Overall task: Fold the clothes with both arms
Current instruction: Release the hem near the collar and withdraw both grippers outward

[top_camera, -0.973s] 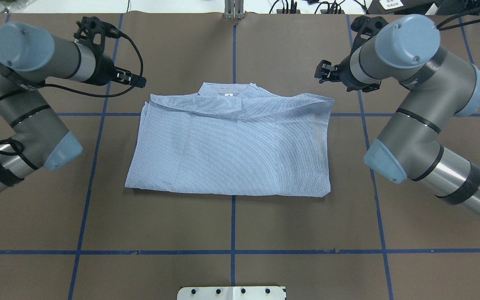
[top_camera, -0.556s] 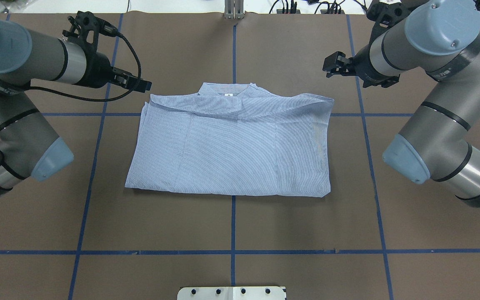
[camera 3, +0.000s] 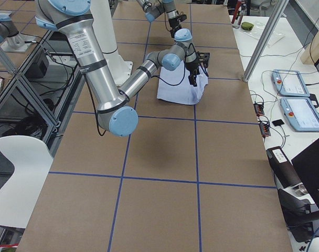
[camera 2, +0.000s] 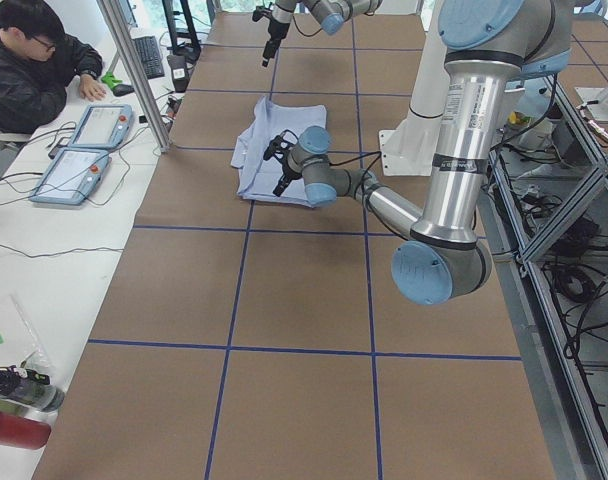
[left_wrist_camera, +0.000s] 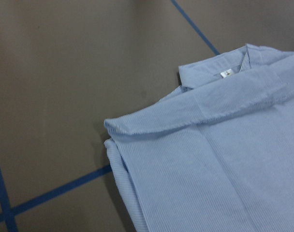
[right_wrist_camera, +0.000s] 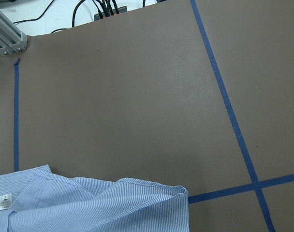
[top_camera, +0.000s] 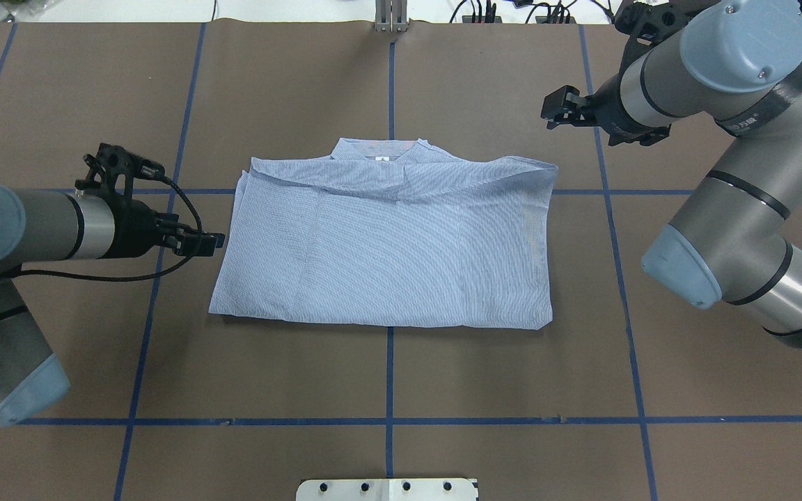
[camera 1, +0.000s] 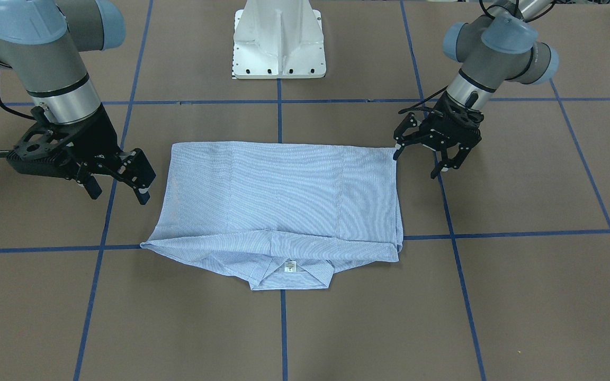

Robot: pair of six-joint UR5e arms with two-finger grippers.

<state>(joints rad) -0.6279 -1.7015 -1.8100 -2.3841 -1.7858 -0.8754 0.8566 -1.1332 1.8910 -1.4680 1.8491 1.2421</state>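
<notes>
The light-blue striped shirt [top_camera: 387, 243] lies folded into a flat rectangle on the brown table, its collar and white neck label [top_camera: 385, 158] at the far edge. It also shows in the front view [camera 1: 284, 196] and in both wrist views [left_wrist_camera: 224, 159] [right_wrist_camera: 89, 205]. My left gripper [top_camera: 214, 240] hangs open and empty just off the shirt's left edge; in the front view [camera 1: 417, 161] its fingers are spread. My right gripper [top_camera: 553, 111] is open and empty, raised beyond the shirt's far right corner; the front view [camera 1: 118, 194] shows its jaws apart.
The white pedestal base [camera 1: 278, 42] stands at the robot's side of the table. Blue tape lines [top_camera: 390, 420] grid the brown surface. An aluminium post [top_camera: 390, 17] and cables sit at the far edge. An operator [camera 2: 34, 60] with two pendants sits beside the table.
My left gripper has swung from beside the shirt's far left collar corner back toward the robot, to the middle of its left edge. My right gripper rose slightly away, then held. The shirt is unmoved.
</notes>
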